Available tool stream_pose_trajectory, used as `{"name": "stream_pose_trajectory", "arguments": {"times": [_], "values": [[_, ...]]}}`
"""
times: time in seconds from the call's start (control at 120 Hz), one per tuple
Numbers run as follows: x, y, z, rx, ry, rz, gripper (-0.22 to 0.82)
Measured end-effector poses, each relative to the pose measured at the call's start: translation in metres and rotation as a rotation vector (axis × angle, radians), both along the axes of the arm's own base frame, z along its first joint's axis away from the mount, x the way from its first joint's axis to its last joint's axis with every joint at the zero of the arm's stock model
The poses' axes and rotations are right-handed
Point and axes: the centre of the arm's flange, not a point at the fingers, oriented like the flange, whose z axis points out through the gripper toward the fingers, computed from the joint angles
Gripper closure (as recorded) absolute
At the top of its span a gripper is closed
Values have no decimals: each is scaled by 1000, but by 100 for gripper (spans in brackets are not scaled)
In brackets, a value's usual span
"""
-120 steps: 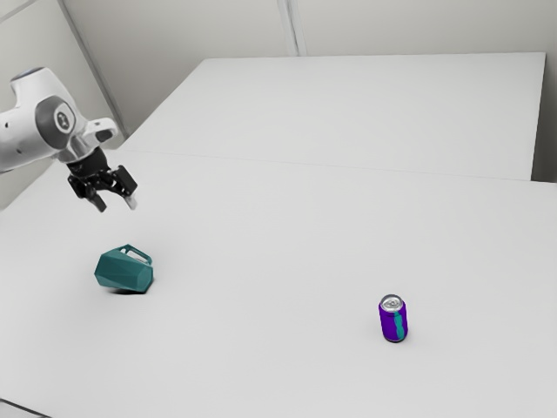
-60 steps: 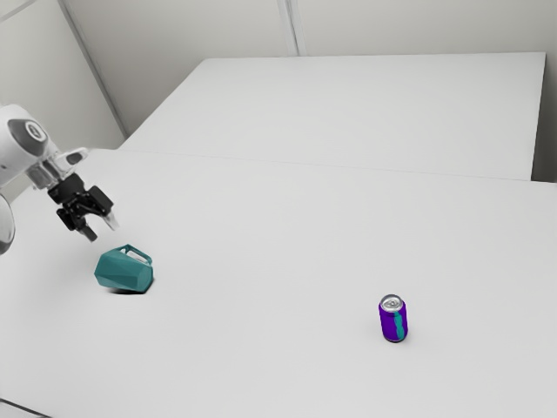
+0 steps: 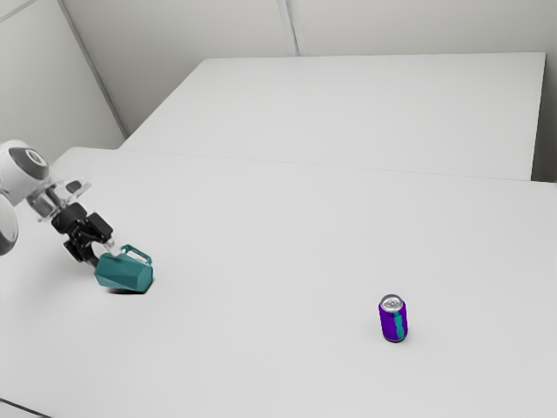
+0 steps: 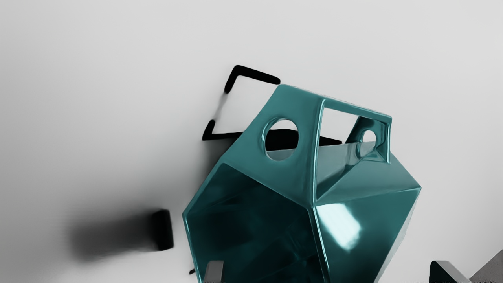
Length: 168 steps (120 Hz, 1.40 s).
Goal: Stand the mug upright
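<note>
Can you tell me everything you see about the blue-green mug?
The mug is shiny blue-green, with flat sides meeting at sharp edges, and looks hard. Its angular handle has round holes. It lies on its side on the table, handle upward. The open gripper is right at it; I can't tell whether a finger touches it.

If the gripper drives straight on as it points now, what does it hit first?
Probably the mug: one fingertip overlaps it in the wrist view, though the gap in depth is unclear.

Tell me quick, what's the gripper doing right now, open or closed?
Gripper: open, fingers apart at the tipped-over mug, not closed on it.
</note>
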Motion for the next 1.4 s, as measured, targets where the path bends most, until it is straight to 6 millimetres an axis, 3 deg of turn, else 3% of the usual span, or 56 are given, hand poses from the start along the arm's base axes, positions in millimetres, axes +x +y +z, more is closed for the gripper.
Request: {"name": "stream_pose_trajectory", "arguments": {"times": [0.3, 0.508, 0.742, 1.167, 1.4], "values": [[-6, -8, -10, -88, -23, 29, 26], [-16, 0, -12, -126, -31, 61, 52], [-14, -3, -9, -153, -52, 67, 67], [11, -39, 14, -161, -92, 25, 76], [31, -72, 48, -104, -122, -28, 78]]}}
